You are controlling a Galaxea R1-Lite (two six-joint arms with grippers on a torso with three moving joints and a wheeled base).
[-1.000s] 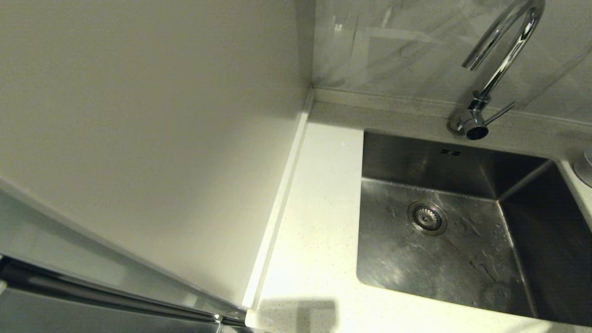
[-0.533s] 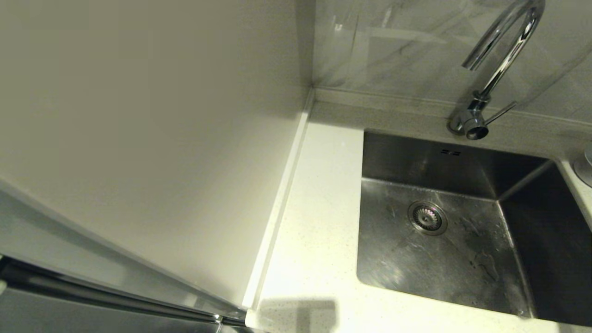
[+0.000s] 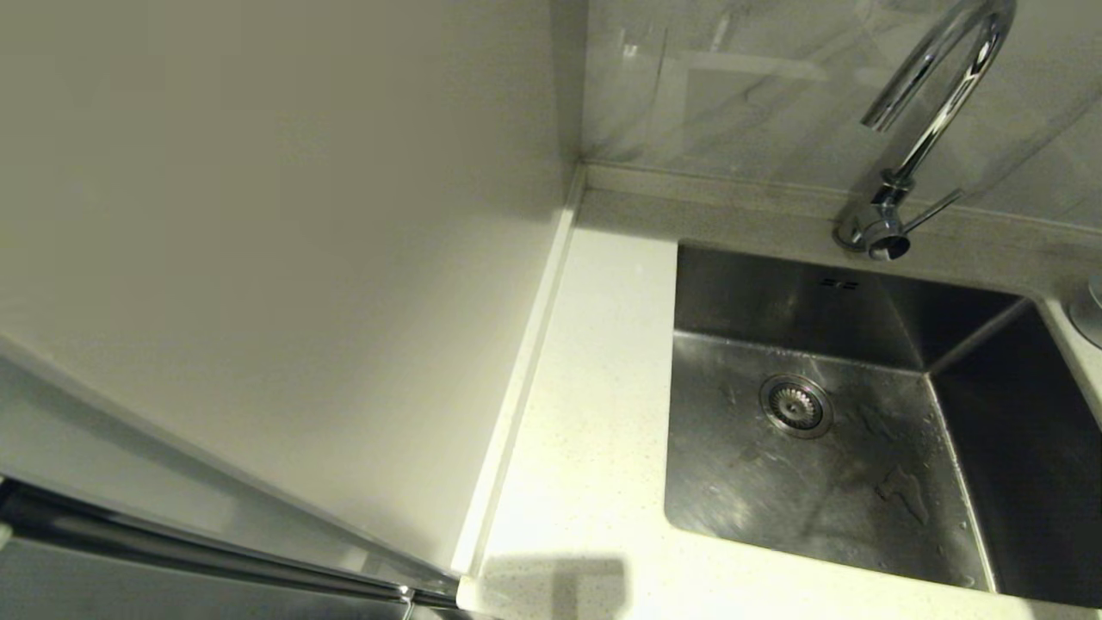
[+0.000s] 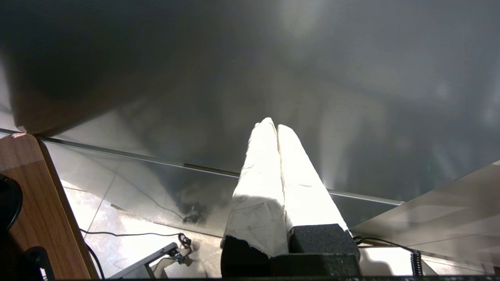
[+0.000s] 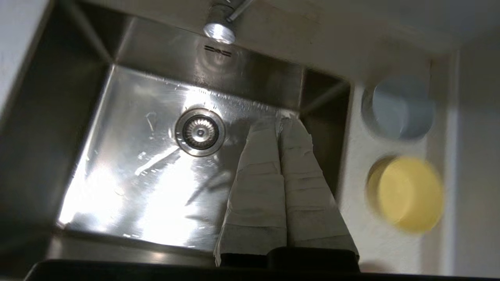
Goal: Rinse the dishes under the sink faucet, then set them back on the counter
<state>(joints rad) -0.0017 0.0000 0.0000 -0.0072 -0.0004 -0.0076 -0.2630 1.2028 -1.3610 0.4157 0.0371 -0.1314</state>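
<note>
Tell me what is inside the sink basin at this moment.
The sink holds no dish: only its round strainer drain and water patches on the floor. The right end effector, shut and empty, hangs above it. The near right corner is out of view.

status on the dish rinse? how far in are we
Done: nothing provable; the brushed steel sink holds only water streaks, and no water runs from the chrome gooseneck faucet. In hand: nothing; the right gripper is shut and empty above the basin. Left: the pale grey-blue bowl and yellow-green bowl sit on the white speckled counter; rinsed or not, unclear.
</note>
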